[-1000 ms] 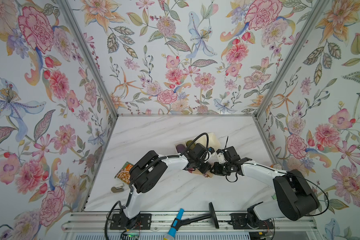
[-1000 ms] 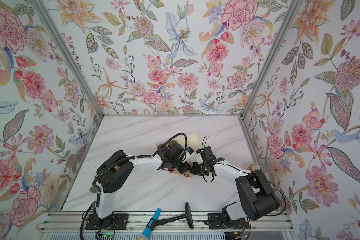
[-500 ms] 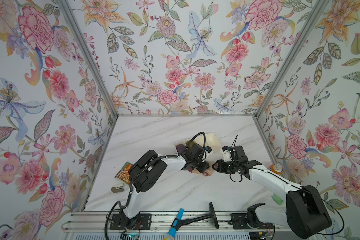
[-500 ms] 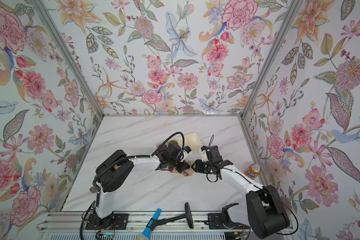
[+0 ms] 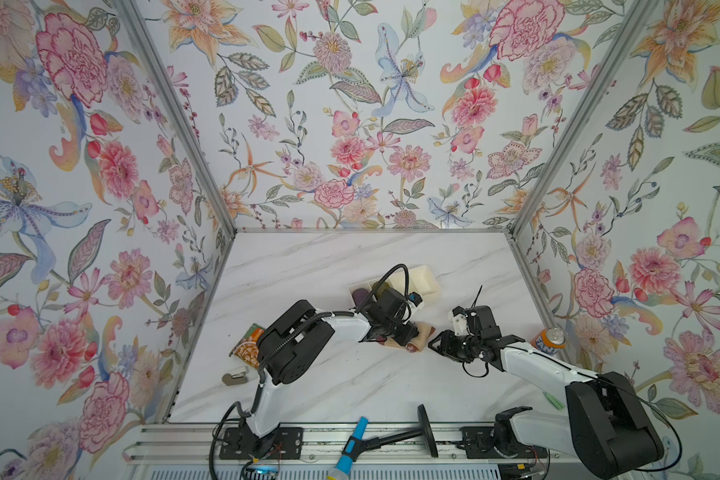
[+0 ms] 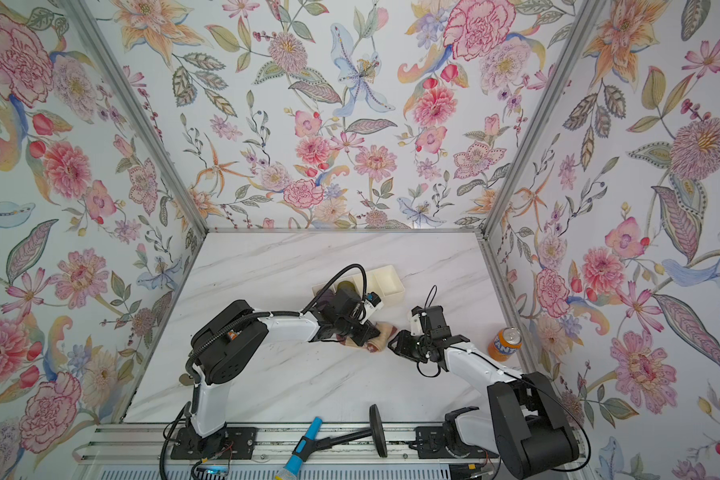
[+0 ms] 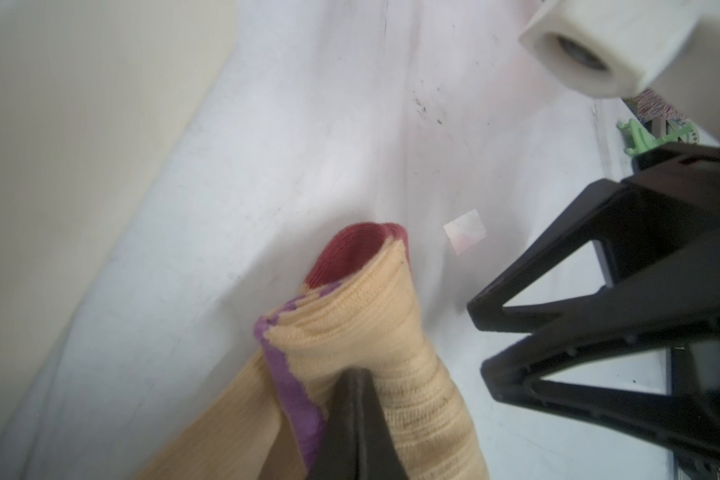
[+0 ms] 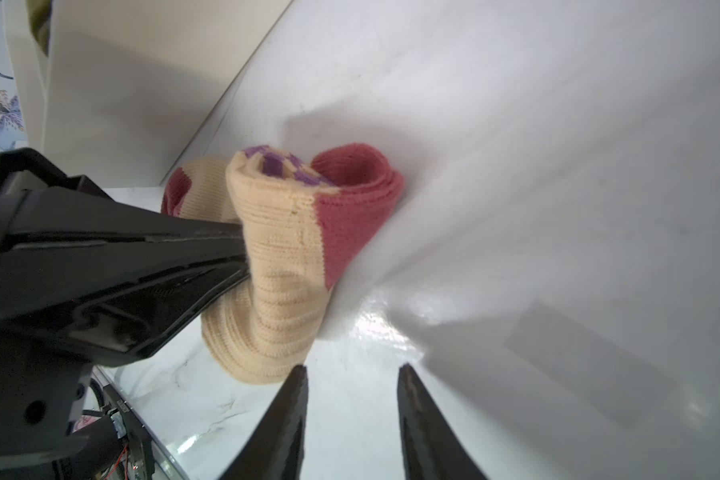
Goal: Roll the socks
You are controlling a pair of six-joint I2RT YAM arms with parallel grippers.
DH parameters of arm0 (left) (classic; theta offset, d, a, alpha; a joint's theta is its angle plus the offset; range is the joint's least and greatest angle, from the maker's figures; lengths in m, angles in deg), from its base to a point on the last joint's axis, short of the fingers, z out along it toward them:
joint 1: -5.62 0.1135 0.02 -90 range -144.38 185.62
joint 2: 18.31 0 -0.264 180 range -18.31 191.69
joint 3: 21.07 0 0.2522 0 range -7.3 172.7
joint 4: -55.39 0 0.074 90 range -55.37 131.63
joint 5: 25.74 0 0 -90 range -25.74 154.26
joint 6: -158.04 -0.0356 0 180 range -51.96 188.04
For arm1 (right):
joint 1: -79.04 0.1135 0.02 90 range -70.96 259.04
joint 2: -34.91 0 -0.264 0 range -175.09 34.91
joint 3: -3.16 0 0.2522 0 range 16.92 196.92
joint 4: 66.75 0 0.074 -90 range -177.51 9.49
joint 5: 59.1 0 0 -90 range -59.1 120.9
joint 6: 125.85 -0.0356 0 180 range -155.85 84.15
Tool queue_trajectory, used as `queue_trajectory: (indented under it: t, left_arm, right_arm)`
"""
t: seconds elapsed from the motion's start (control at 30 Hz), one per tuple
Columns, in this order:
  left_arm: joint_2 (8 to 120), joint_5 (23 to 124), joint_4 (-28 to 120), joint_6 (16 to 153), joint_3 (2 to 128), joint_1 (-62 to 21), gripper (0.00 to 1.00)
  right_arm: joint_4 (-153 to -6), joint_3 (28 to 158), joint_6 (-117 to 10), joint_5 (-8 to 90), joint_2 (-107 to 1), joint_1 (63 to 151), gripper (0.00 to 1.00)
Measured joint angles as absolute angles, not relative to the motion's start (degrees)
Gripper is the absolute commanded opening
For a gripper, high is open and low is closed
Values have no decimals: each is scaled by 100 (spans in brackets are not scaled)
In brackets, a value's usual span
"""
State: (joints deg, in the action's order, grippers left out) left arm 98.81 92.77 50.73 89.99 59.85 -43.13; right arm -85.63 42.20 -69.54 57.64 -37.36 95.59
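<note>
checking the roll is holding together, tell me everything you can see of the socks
The socks are peach-tan ribbed knit with maroon and purple patches, wound into a loose roll whose maroon end shows folded layers. The roll lies on the marble table near a cream bin. The left end effector is shut on its side; the right end effector is open short of it, not touching.

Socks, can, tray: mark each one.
socks (image 8: pixel 283 257): right wrist view, on the tan ribbed middle.
can (image 6: pixel 501 347): in a top view, on the orange side.
tray (image 5: pixel 424 281): in a top view, on the bare end compartment.
</note>
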Motion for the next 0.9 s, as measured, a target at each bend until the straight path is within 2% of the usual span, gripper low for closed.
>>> queue_trajectory:
  t: [0.43,0.9]
  left_arm:
    - [9761,9275,5585,9211,5576,-4274,0]
    - [9748,9281,5655,9296,5517,-4247,0]
  right_arm:
    - [-6799,3352,-8058,6497,-3657,9437,38]
    - [-5783,3195,-8508,6518,-4077,9520,38]
